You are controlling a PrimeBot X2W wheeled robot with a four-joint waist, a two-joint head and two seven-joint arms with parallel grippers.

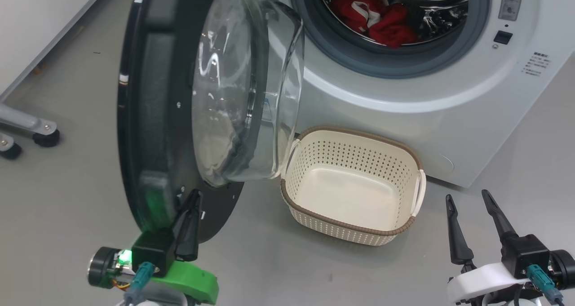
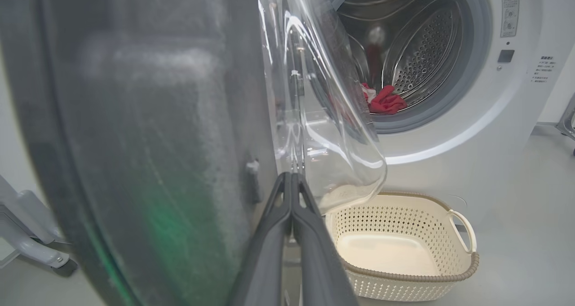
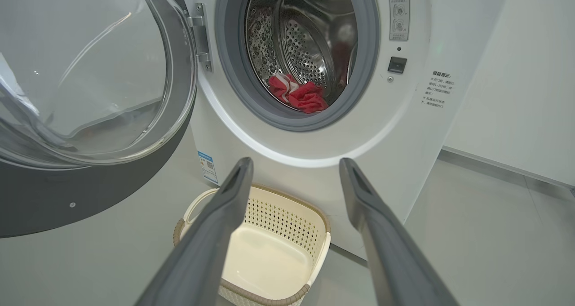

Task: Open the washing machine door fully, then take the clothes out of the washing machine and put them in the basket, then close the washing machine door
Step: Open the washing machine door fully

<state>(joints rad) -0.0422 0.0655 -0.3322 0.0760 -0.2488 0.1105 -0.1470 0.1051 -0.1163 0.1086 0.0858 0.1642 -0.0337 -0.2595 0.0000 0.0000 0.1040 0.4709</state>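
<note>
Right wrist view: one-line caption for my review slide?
Open right hand faces the washing machine: red clothes inside, empty basket below, door swung open at left.

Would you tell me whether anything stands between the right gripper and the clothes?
Nothing visible does. The door is swung aside to the left, and from the open right gripper the clothes lie in plain sight in the drum. The basket sits below the opening.
</note>
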